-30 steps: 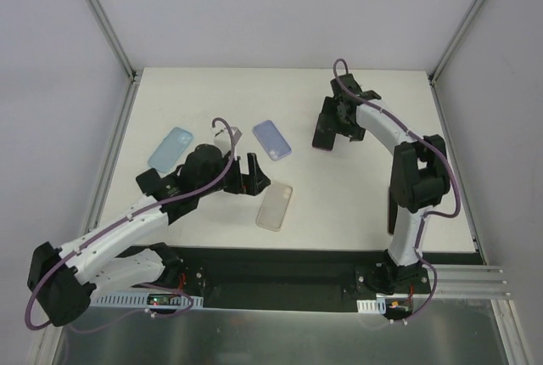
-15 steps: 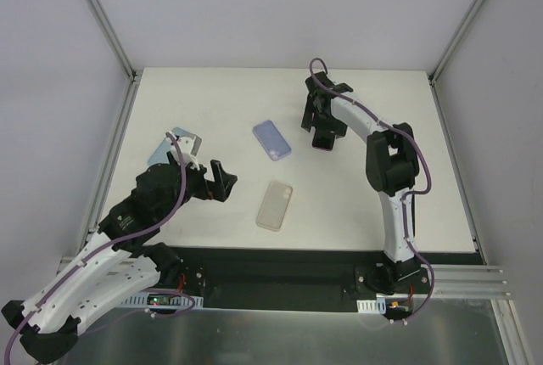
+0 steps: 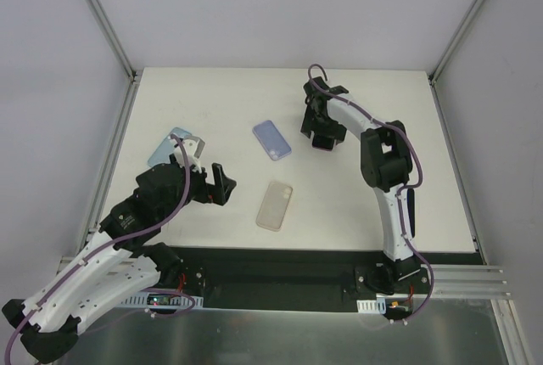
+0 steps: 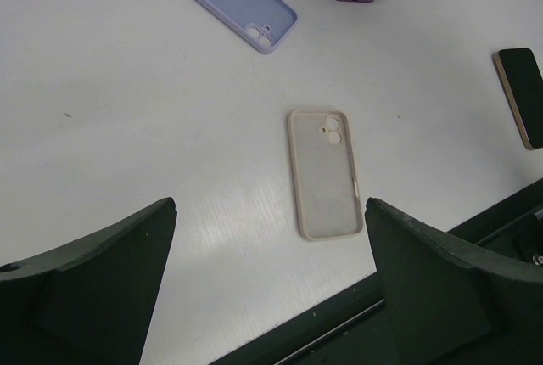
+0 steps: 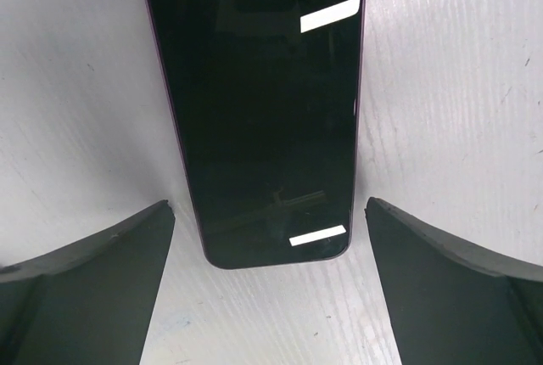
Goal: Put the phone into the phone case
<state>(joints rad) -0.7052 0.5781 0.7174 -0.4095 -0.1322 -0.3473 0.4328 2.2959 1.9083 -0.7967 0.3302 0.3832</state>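
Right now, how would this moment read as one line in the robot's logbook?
right gripper: open, straddling phone | left gripper: open, empty, near beige case | phone: flat on table, not in a case

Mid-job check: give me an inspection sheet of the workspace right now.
Surface: white tabletop, faint scuffs.
Job's things: black-screened phone with purple edge, flat, face up; beige phone case, lavender phone case, light blue phone case, all flat, apart from it.
Clutter: gold-edged second phone at the table's right side.
Grippers: left gripper open, raised, holding nothing; right gripper open, straddling the purple-edged phone.
Cables: purple cables along the arms, clear of the items.
Surroundings: white enclosure walls, metal corner posts.
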